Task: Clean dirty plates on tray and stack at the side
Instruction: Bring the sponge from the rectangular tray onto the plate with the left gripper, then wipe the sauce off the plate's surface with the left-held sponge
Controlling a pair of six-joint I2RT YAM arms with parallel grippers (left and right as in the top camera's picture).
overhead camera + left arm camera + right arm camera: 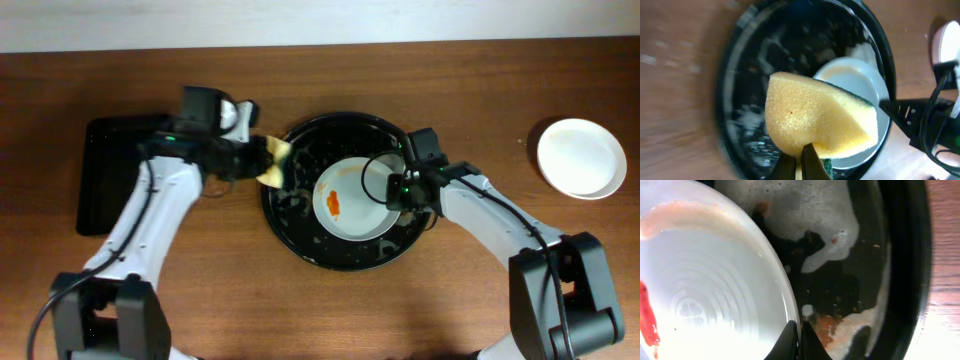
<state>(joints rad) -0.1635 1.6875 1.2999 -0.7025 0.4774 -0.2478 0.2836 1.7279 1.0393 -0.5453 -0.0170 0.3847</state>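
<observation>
A white plate [352, 200] with a red-orange sauce smear lies in the round black tray [300, 240], which is wet with foam. My right gripper [400, 190] is shut on that plate's right rim; the right wrist view shows the fingers [799, 337] pinching the rim of the plate [710, 295] over the tray [905, 255]. My left gripper [258, 160] is shut on a yellow sponge [274, 162] over the tray's left rim; the left wrist view shows the sponge [815, 117] above the tray [740, 110] and plate [860, 82]. A clean plate [581, 157] sits on the table at the far right.
A smaller black rectangular tray [105, 175] lies at the left under my left arm. Foam and sauce residue [830, 235] spread over the round tray's bottom. Bare wooden table surrounds the trays.
</observation>
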